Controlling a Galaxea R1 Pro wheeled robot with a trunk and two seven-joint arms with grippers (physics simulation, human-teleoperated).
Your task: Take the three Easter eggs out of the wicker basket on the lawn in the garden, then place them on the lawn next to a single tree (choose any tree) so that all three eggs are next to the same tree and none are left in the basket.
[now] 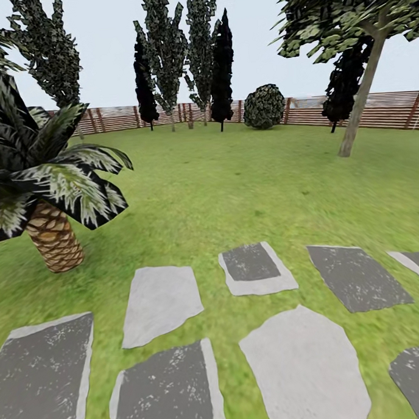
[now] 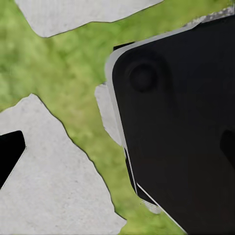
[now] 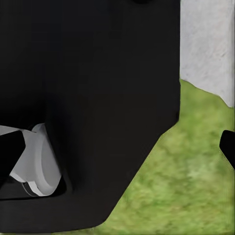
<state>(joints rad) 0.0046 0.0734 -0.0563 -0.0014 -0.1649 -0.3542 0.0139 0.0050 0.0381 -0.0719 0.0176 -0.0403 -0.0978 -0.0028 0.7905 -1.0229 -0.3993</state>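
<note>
A garden seen from the robot's head camera: the lawn [image 1: 233,184] runs from a path of grey stepping stones [image 1: 160,303] in the foreground back to a brown slatted fence [image 1: 376,109]. No writing or label can be read anywhere. A short palm [image 1: 48,180] with a scaled trunk stands at the near left, just beside the stones. The tree [image 1: 360,99] with a pale grey trunk leans at the right, well apart from the path, its speckled leaves spreading overhead. Along the fence stand tall narrow trees, some near-black [image 1: 221,69], and a round dark bush [image 1: 264,106]. Open grass lies between the stones and the pale-trunked tree.

The left wrist camera looks down on grass and pale stones [image 2: 49,181] beside a large black body of the robot [image 2: 181,127]. The right wrist camera shows the same black body [image 3: 88,107], a grey wheel-like part [image 3: 39,161], grass and a stone edge [image 3: 208,44]. Dark fingertips [image 3: 10,152] sit at opposite frame edges in both wrist views; whether either gripper is apart or together cannot be told.
</note>
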